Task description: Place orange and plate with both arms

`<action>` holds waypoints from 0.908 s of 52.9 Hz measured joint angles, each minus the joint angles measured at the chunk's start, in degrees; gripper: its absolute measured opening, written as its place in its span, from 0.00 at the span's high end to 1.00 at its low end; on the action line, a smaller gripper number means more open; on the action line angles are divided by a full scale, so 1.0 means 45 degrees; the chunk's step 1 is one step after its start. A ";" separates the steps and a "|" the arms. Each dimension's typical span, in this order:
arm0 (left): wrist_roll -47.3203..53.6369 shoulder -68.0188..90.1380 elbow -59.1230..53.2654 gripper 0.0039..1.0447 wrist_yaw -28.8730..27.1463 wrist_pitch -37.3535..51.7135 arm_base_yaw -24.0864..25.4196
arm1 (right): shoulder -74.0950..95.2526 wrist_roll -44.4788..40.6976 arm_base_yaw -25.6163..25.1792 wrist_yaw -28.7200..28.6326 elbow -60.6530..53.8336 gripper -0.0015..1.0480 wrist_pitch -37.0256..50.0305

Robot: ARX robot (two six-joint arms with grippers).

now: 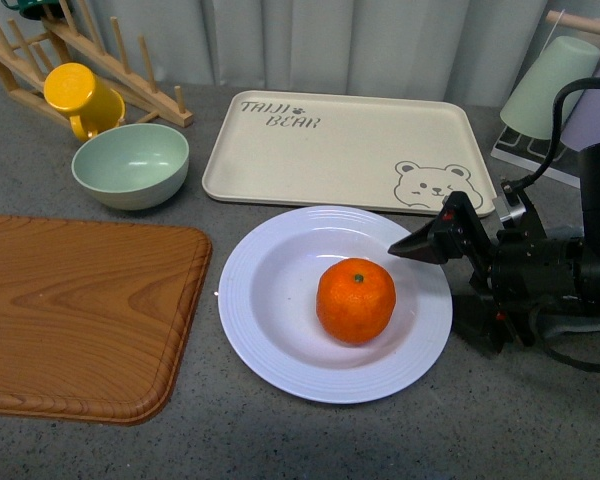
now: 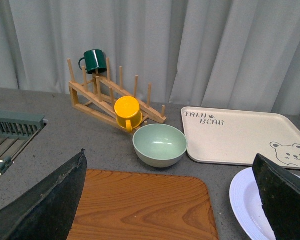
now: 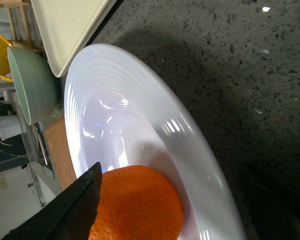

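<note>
Orange (image 1: 355,300) count is one: it sits stem dot up in the well of the single plate (image 1: 265,320), a little to the right of centre, with bare white all round it. The plate's far rim lies just short of the near edge of the one bear tray (image 1: 350,150), with a thin strip of grey countertop (image 1: 280,440) between them. Its left rim is near the rounded right edge of the one wooden board (image 1: 80,310), with a wider strip of counter there. In front of the plate the counter is open up to the near edge of the front view. The right gripper (image 1: 425,258) lies low at the plate's right side, one dark finger (image 3: 65,210) reaching in over the rim, close beside the orange and holding nothing. Only that finger shows plainly, set far to one side of the wrist view, so the jaws look parted. The left gripper (image 2: 170,156) is held level, back on the near side of the board, with its two fingers (image 2: 45,200) spread wide and empty. Beyond the board one pale green bowl (image 1: 130,165) stands near the tray's left edge. Behind it is one wooden rack (image 2: 100,102) carrying two mugs, a yellow mug (image 1: 78,98) and a dark green mug (image 2: 94,60). At far right a pale green cup (image 1: 550,85) stands upside down.
</note>
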 joint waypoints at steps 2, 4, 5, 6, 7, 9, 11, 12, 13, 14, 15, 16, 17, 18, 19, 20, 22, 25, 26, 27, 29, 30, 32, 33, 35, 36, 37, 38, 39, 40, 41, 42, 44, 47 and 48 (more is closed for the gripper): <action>0.0000 0.0000 0.0000 0.06 0.0000 0.0000 0.0000 | 0.0068 0.0005 0.0000 0.0034 0.0024 0.32 -0.0039; 0.0000 0.0000 0.0000 0.06 0.0000 0.0000 0.0000 | 0.0102 0.0005 0.0000 0.0049 0.0034 0.37 -0.0063; 0.0000 0.0000 0.0000 0.06 0.0000 0.0000 0.0000 | 0.0121 0.0005 -0.0005 0.0053 0.0039 0.38 -0.0083; 0.0000 0.0000 0.0000 0.06 0.0000 0.0000 0.0000 | 0.0155 0.0005 -0.0005 0.0058 0.0053 0.42 -0.0107; 0.0000 0.0000 0.0000 0.06 0.0000 0.0000 0.0000 | 0.0185 0.0010 -0.0015 0.0063 0.0063 0.45 -0.0107; 0.0000 0.0000 0.0000 0.06 0.0000 0.0000 0.0000 | 0.0238 0.0005 -0.0019 0.0092 0.0078 0.50 -0.0107; 0.0000 0.0000 0.0000 0.06 0.0000 0.0000 0.0000 | 0.0287 0.0000 -0.0024 0.0131 0.0092 0.56 -0.0141; 0.0000 0.0000 0.0000 0.06 0.0000 0.0000 0.0000 | 0.0301 0.0000 -0.0029 0.0146 0.0097 0.59 -0.0170; 0.0000 0.0000 0.0000 0.06 0.0000 0.0000 0.0000 | 0.0311 0.0000 -0.0029 0.0160 0.0097 0.60 -0.0189; 0.0000 0.0000 0.0000 0.06 0.0000 0.0000 -0.0005 | 0.0330 0.0000 -0.0029 0.0165 0.0097 0.64 -0.0209; 0.0000 0.0000 0.0000 0.06 0.0000 0.0000 0.0000 | 0.0350 0.0000 -0.0029 0.0165 0.0097 0.67 -0.0209; 0.0000 0.0000 0.0000 0.06 0.0000 0.0000 0.0000 | 0.0364 0.0000 -0.0029 0.0160 0.0097 0.69 -0.0209; 0.0000 0.0000 0.0000 0.06 0.0000 0.0000 0.0000 | 0.0389 -0.0024 -0.0029 0.0121 0.0097 0.74 -0.0209; 0.0000 0.0000 0.0000 0.06 0.0000 0.0000 0.0000 | 0.0408 -0.0097 -0.0029 0.0024 0.0097 0.77 -0.0209; 0.0000 0.0000 0.0000 0.06 0.0000 0.0000 -0.0005 | 0.0418 -0.0102 -0.0029 -0.0005 0.0097 0.78 -0.0209; 0.0000 0.0000 0.0000 0.06 0.0000 0.0000 0.0000 | 0.0423 -0.0117 -0.0029 -0.0019 0.0092 0.82 -0.0219; 0.0000 0.0000 0.0000 0.06 0.0000 0.0000 -0.0005 | 0.0432 -0.0141 -0.0019 -0.0131 0.0092 0.86 -0.0219; 0.0000 0.0000 0.0000 0.06 0.0005 0.0000 -0.0005 | 0.0427 -0.0155 -0.0015 -0.0325 0.0102 0.92 -0.0175; 0.0000 0.0000 0.0000 0.06 0.0000 0.0000 -0.0005 | 0.0423 -0.0155 -0.0015 -0.0403 0.0107 0.93 -0.0155; 0.0000 0.0000 0.0000 0.06 0.0000 0.0000 0.0000 | 0.0398 -0.0102 -0.0015 -0.0471 0.0117 0.94 -0.0136; 0.0000 0.0000 0.0000 0.06 0.0000 0.0000 -0.0005 | 0.0369 -0.0102 -0.0024 -0.0539 0.0151 0.96 -0.0107; 0.0000 0.0000 0.0000 0.06 0.0000 0.0000 -0.0005 | 0.0355 -0.0097 -0.0029 -0.0539 0.0170 0.97 -0.0102; 0.0000 0.0000 0.0000 0.06 0.0000 0.0000 0.0000 | 0.0355 -0.0097 -0.0029 -0.0534 0.0175 0.97 -0.0102; 0.0000 0.0000 0.0000 0.06 0.0000 0.0000 0.0000 | 0.0355 -0.0097 -0.0034 -0.0539 0.0170 0.97 -0.0083; 0.0000 0.0000 0.0000 0.06 0.0000 0.0000 -0.0005 | 0.0350 -0.0092 -0.0034 -0.0544 0.0146 0.97 0.0073; 0.0000 0.0000 0.0000 0.06 0.0000 0.0000 0.0000 | 0.0350 -0.0092 -0.0034 -0.0544 0.0126 0.97 0.0121; 0.0000 0.0000 0.0000 0.06 0.0000 0.0000 -0.0005 | 0.0340 -0.0068 -0.0034 -0.0534 0.0073 0.97 0.0257; 0.0000 0.0000 0.0000 0.06 0.0000 0.0000 -0.0005 | 0.0330 -0.0034 -0.0034 -0.0534 0.0029 0.97 0.0379; 0.0000 0.0000 0.0000 0.06 0.0000 0.0000 -0.0005 | 0.0325 0.0039 -0.0029 -0.0505 -0.0015 0.97 0.0495; 0.0000 0.0000 0.0000 0.06 0.0000 0.0000 0.0000 | 0.0296 0.0083 -0.0029 -0.0495 -0.0068 0.97 0.0607; 0.0000 0.0000 0.0000 0.06 0.0000 0.0000 0.0000 | 0.0267 0.0121 -0.0024 -0.0486 -0.0126 0.97 0.0714; 0.0000 0.0000 0.0000 0.06 0.0000 0.0000 0.0000 | 0.0228 0.0185 -0.0024 -0.0466 -0.0194 0.97 0.0840; 0.0000 0.0000 0.0000 0.06 0.0000 0.0000 0.0000 | 0.0131 0.0325 -0.0024 -0.0369 -0.0364 0.97 0.1161; 0.0000 0.0000 0.0000 0.06 0.0000 0.0000 0.0000 | -0.0083 0.0612 -0.0024 -0.0238 -0.0670 0.97 0.1695; 0.0000 0.0000 0.0000 0.06 0.0000 0.0000 0.0000 | -0.0151 0.0724 -0.0029 -0.0175 -0.0782 0.97 0.1894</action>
